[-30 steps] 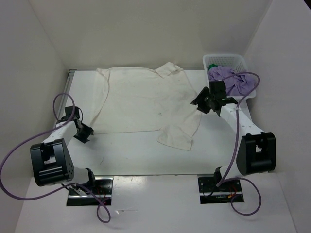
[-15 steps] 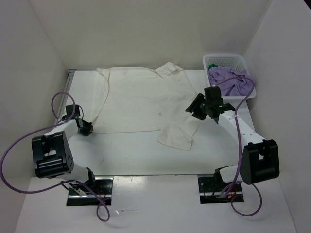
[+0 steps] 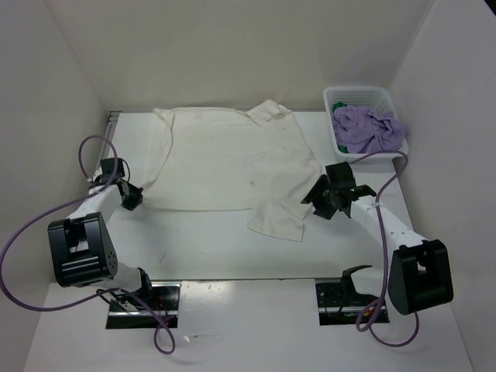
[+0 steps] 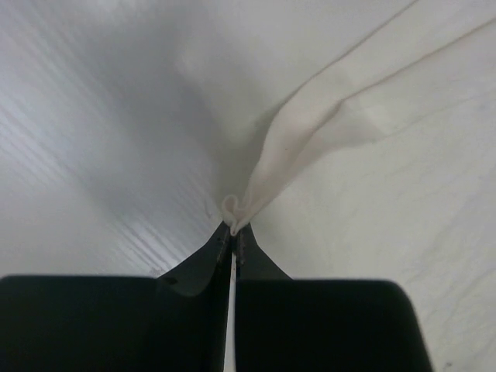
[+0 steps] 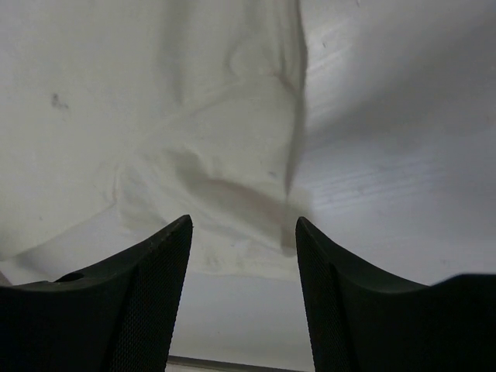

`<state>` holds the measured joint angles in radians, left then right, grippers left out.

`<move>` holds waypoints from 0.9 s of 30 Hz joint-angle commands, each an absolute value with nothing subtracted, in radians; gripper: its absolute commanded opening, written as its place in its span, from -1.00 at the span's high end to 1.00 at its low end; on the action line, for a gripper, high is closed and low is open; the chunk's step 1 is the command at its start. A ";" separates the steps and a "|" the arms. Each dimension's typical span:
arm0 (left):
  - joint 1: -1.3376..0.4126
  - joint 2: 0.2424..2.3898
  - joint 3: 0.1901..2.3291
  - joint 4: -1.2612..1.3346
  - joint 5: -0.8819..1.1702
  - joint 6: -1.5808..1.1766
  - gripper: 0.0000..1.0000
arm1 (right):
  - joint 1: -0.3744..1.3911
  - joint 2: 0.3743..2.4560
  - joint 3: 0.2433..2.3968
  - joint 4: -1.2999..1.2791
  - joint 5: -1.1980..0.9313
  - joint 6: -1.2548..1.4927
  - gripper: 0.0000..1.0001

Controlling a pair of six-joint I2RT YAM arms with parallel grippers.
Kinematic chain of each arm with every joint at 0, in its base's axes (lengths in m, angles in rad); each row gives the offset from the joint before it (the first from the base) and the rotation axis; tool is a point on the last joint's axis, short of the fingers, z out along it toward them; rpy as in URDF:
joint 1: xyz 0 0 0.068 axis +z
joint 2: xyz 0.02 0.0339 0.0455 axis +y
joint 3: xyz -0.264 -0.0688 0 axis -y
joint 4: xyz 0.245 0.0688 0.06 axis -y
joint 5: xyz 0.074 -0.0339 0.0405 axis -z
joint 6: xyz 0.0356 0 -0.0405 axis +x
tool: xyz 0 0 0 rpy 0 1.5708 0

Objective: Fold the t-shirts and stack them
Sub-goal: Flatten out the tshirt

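Note:
The white t-shirt (image 3: 229, 159) lies spread on the table, its near right sleeve (image 3: 279, 217) folded down. My left gripper (image 3: 133, 195) is shut on the shirt's near left edge, a pinched fold of white cloth (image 4: 256, 190) showing at its tips (image 4: 234, 229). My right gripper (image 3: 316, 198) is open just above the shirt's right sleeve (image 5: 225, 186), touching nothing. The lilac-purple t-shirt (image 3: 368, 130) is bunched in the basket, with a bit of the green t-shirt (image 3: 338, 106) showing behind it.
The white lattice basket (image 3: 356, 97) stands at the table's back right corner. White walls close in the table on the left, back and right. Purple cables loop off both arms.
My left gripper has moved toward the back to the shirt's left edge and is shut on it. My right gripper has come down and nearer, over the right sleeve.

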<state>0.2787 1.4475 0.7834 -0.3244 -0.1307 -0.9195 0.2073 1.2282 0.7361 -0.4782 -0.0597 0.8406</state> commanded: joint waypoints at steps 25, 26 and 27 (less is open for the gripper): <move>0.244 1.479 0.907 -0.279 -0.051 -0.762 0.99 | 0.526 1.279 0.532 -0.431 0.003 1.108 0.21; 0.235 1.479 0.907 -0.279 -0.051 -0.762 0.99 | 0.526 1.290 0.547 -0.431 0.015 1.108 0.25; 0.235 1.470 0.907 -0.279 -0.051 -0.762 0.99 | 0.526 1.301 0.560 -0.431 0.029 1.098 0.33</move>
